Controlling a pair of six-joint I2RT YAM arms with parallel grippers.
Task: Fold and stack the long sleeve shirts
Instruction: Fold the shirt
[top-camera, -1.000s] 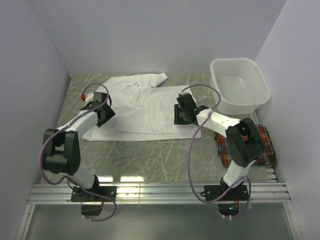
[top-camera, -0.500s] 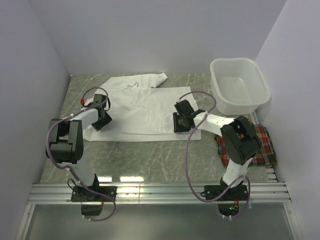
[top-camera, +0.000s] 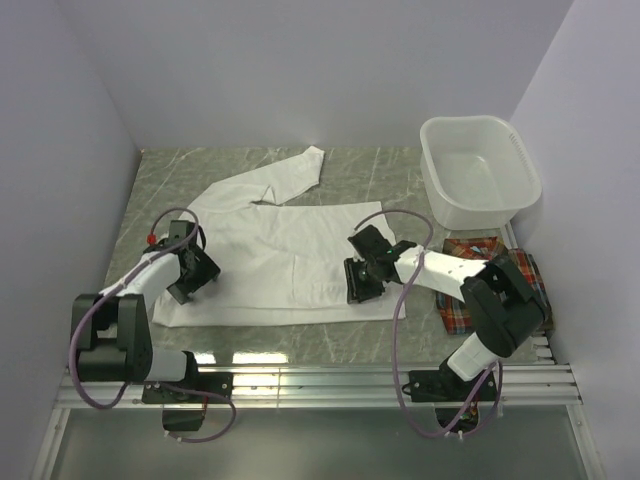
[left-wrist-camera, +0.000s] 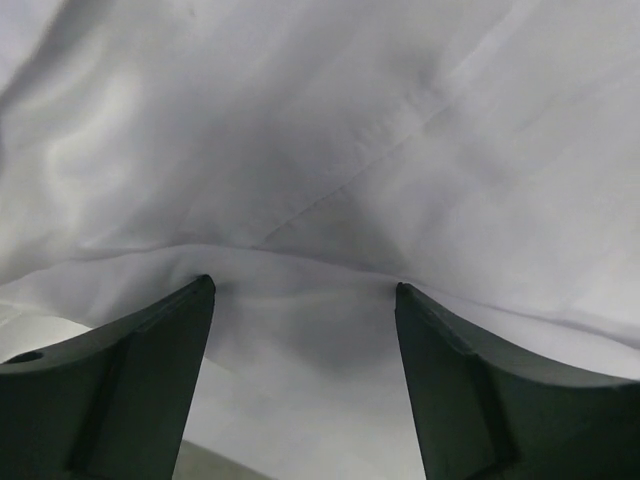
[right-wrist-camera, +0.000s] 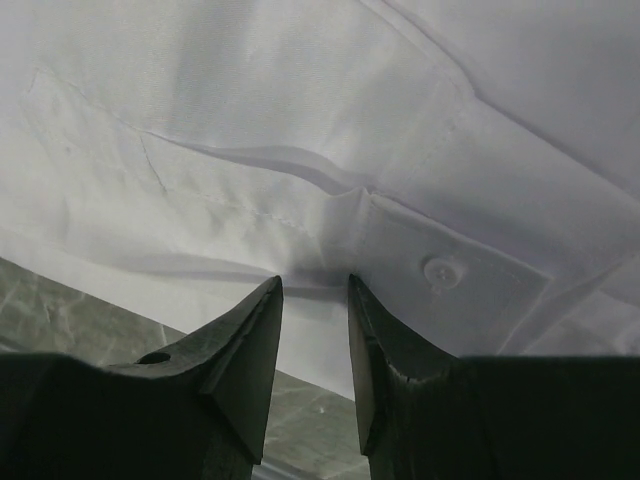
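Note:
The white long sleeve shirt (top-camera: 285, 245) lies spread flat on the marble table, one sleeve (top-camera: 270, 180) trailing to the far side. My left gripper (top-camera: 190, 277) rests on its left part. In the left wrist view my left gripper (left-wrist-camera: 305, 285) is open, the jaws wide apart over white cloth (left-wrist-camera: 330, 120). My right gripper (top-camera: 362, 281) sits at the shirt's near right corner. In the right wrist view my right gripper (right-wrist-camera: 313, 282) shows a narrow gap, tips pressed on puckered cloth (right-wrist-camera: 250, 100) beside a button (right-wrist-camera: 441, 270). The plaid shirt (top-camera: 470, 305) lies folded at the right, partly behind my right arm.
A white plastic basin (top-camera: 480, 170) stands at the far right of the table. Bare marble (top-camera: 380, 170) shows beyond the shirt. A metal rail (top-camera: 320, 380) runs along the near edge. Walls close in the left, back and right sides.
Both grippers moved toward the near edge and the white shirt slid with them. The far sleeve stretched out. My left gripper's jaws widened.

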